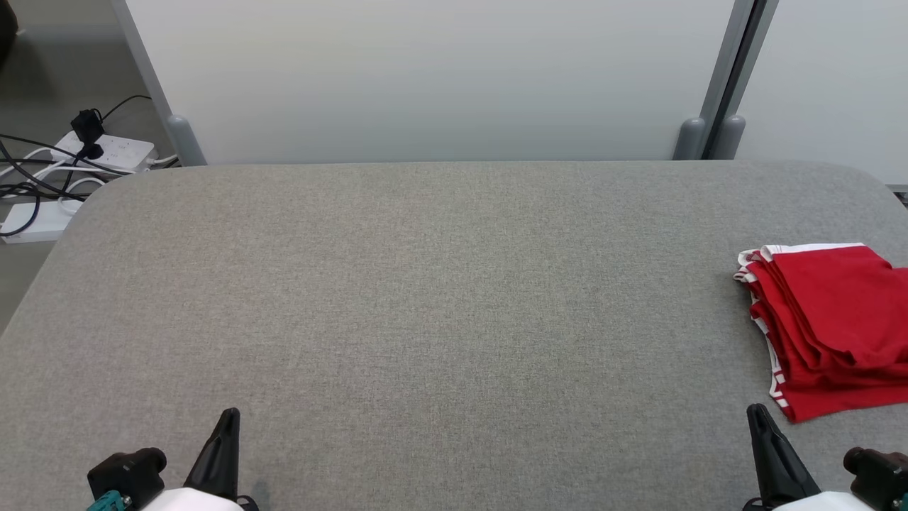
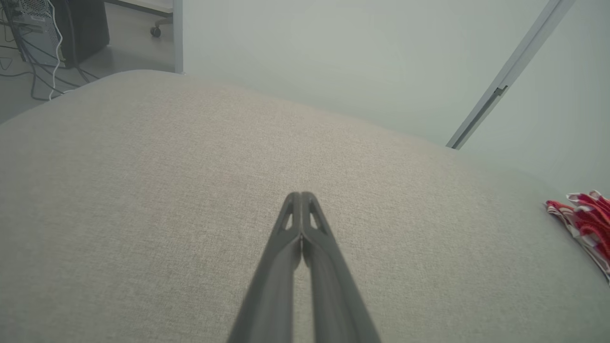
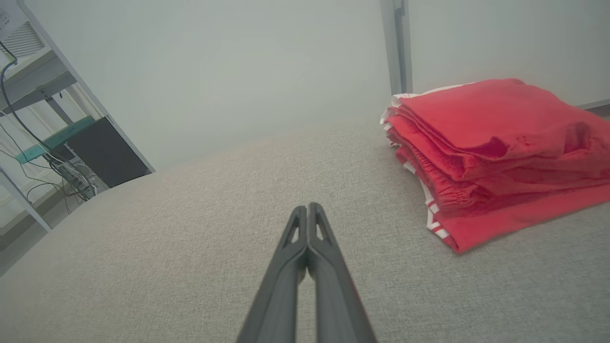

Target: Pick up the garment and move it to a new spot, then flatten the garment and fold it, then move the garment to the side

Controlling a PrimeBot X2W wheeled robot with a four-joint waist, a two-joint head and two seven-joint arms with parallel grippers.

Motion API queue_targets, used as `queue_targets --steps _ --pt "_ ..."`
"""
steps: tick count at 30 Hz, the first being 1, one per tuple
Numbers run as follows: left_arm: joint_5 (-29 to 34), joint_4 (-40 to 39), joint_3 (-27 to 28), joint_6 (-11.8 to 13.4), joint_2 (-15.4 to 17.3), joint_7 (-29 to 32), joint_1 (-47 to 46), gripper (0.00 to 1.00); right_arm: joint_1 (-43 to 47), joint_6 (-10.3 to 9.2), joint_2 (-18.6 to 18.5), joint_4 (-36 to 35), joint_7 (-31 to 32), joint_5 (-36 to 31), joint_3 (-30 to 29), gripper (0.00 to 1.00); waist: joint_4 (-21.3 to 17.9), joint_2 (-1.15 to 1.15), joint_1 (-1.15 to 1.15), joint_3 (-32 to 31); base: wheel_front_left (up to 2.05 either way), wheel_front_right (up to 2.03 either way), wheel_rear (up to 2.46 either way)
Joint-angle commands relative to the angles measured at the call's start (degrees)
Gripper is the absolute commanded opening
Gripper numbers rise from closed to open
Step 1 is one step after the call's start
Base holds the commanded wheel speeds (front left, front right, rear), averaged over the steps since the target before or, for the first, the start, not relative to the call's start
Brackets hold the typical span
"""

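Your two grippers, left gripper (image 1: 228, 420) and right gripper (image 1: 757, 415), both have their fingers pressed together and hold nothing, at the near edge of the grey padded table (image 1: 425, 284). One folded red garment (image 1: 830, 326) with white trim lies at the table's right side, near the right gripper.

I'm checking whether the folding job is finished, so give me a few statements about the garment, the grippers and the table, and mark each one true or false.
1. The garment lies folded at the table's right side. True.
2. The left gripper holds the garment. False: it is shut on nothing, well apart from the garment.
3. The right gripper is shut. True.
4. The garment is blue. False: it is red with white trim.
5. The power strip lies on the table. False: it lies on the floor past the table's far left corner.
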Motion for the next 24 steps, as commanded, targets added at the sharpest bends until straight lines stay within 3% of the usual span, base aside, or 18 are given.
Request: queue_targets --steps 1,24 --pt "-1.3 -1.1 1.8 -0.8 0.8 0.2 -2.7 0.0 -2.5 0.0 -0.8 -1.1 0.3 1.9 -0.3 0.0 0.0 0.0 -0.02 0.0 0.0 0.0 0.0" --pt "-12.4 -0.2 7.1 -4.4 -3.0 4.1 -4.1 0.0 -5.0 0.0 -1.3 0.9 2.3 18.1 -0.7 0.0 -0.2 0.0 -0.02 0.4 0.0 0.0 0.0"
